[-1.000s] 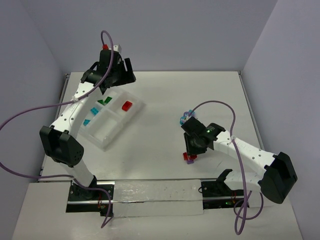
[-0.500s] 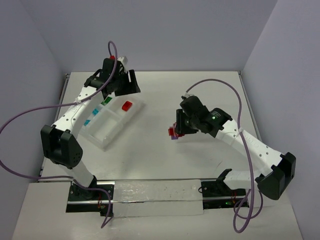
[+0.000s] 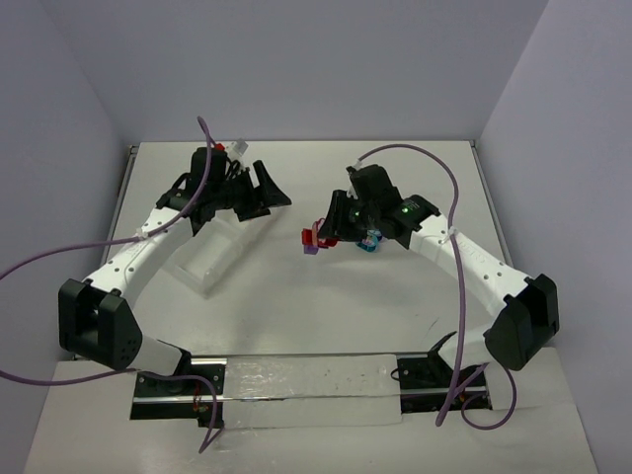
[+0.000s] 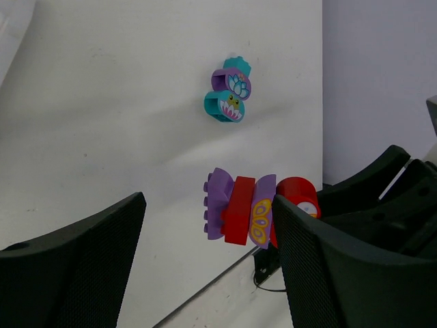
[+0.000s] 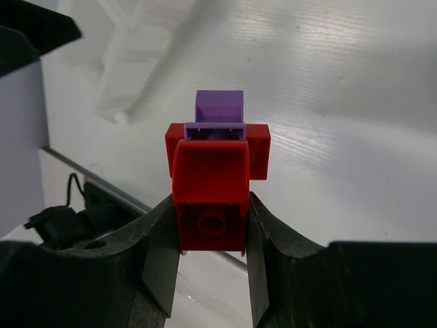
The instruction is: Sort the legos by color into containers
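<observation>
My right gripper [image 3: 324, 235] is shut on a red and purple lego cluster [image 3: 312, 240], held in the air over the middle of the table. Its fingers clamp the cluster's red base [image 5: 210, 205], with the purple brick [image 5: 219, 108] at the far end. A teal and purple cluster [image 3: 370, 240] lies on the table under the right arm. My left gripper [image 3: 265, 196] is open, just right of the white tray of containers [image 3: 210, 262], and faces the held cluster [image 4: 239, 208] without touching it. The left arm hides the tray's contents.
The teal and purple cluster [image 4: 229, 96] lies beyond the held one in the left wrist view. The table's right edge meets the grey wall [image 4: 382, 82]. The tray [image 5: 136, 55] shows blurred beyond the held cluster. A metal rail [image 3: 306, 380] runs along the near edge.
My right arm has lifted the red and purple cluster from the near table and carried it left and away to mid-table. My left gripper has come toward the near edge, slightly right and a little lower.
</observation>
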You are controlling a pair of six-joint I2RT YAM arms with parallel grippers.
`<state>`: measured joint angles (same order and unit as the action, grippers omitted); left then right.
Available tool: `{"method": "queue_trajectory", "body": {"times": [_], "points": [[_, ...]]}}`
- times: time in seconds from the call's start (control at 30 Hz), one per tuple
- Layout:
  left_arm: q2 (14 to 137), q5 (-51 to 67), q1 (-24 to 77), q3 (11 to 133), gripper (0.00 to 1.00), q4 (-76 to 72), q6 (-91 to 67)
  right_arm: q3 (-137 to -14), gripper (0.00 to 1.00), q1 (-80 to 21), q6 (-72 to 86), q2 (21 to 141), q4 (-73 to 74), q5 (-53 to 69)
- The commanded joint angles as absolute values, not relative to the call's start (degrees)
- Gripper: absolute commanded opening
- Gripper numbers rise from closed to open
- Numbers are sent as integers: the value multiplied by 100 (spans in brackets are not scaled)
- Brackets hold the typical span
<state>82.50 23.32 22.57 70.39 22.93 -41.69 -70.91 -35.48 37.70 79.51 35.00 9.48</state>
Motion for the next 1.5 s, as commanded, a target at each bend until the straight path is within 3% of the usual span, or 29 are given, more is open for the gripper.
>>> {"method": "queue_trajectory", "body": {"times": [0.0, 0.27, 0.5, 0.77, 1.03, 1.3, 1.33, 1.4, 1.43, 1.47], "points": [[8051, 2626, 2285, 7000, 81, 1696, -4053, -7260, 0, -3349, 4043, 7871, 2830, 1582], [8058, 3000, 2303, 7283, 71, 2410, -3018, -6882, 0, -3015, 4132, 7743, 2602, 1994], [8179, 3277, 2588, 7277, 66, 2261, -3108, -6976, 0, -2988, 4123, 7821, 2583, 2091], [8541, 3206, 2979, 7384, 69, 2053, -3347, -7047, 0, -2981, 4068, 7838, 2658, 2081], [8813, 3089, 3186, 7543, 59, 2263, -3294, -7066, 0, -2982, 4001, 7831, 2714, 2008], [8883, 3003, 3217, 7555, 39, 2267, -3317, -7081, 0, -2979, 3999, 7817, 2707, 1963], [8882, 2952, 3217, 7572, 32, 2304, -3303, -7084, 0, -2979, 3989, 7800, 2721, 1943], [8877, 2767, 3211, 7617, 7, 2434, -3276, -7096, 0, -2974, 3949, 7761, 2795, 1852], [8877, 2683, 3204, 7641, 1, 2478, -3265, -7101, 0, -2967, 3929, 7739, 2838, 1820], [8880, 2616, 3191, 7658, 0, 2509, -3255, -7104, 0, -2956, 3892, 7709, 2881, 1775]]}}
